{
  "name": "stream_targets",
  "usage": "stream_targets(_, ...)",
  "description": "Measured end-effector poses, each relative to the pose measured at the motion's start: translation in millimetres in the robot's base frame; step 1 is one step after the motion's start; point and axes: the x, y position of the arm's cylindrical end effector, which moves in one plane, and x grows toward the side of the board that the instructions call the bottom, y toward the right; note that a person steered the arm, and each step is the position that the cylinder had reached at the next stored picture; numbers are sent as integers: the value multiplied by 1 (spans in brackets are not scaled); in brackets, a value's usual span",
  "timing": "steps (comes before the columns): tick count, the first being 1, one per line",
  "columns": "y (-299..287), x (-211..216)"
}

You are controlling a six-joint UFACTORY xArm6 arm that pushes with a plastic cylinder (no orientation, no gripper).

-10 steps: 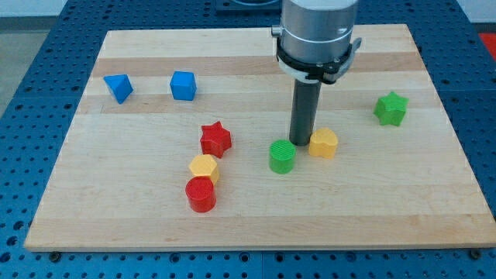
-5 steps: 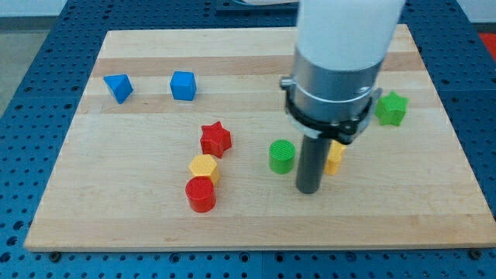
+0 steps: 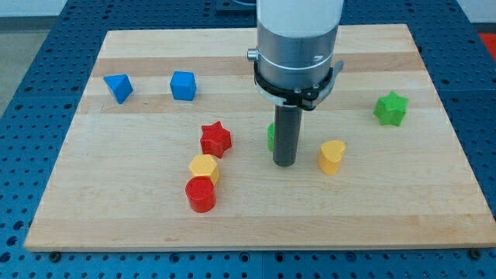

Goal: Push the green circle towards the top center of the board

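— Since you have the board before you, how many blocks lie on it?

— Eight. Two blue ones sit far left: a blue wedge-like block and a blue cube just right of it. Two are red: a red star left of centre and a red cylinder nearer the near edge. Two are yellow: a yellow hexagon-like block wedged between the two red ones, touching both, and a yellow heart-like block right of centre. Two are green: a green star far right and the green circle.

— Where is that green circle?

— Near the middle of the board, almost wholly hidden behind the rod; only a sliver shows at the rod's left edge.

— And my tip?

— My tip rests on the wood just on the near side of the green circle, between the red star on the left and the yellow heart-like block on the right, apart from both. Whether it touches the circle, I cannot tell.

— Any jaws to report?

— None: one plain rod, nothing to part or close.
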Motion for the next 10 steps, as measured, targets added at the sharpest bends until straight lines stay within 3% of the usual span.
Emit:
stream_targets(6, 0, -91)
stream_targets(10, 0, -111)
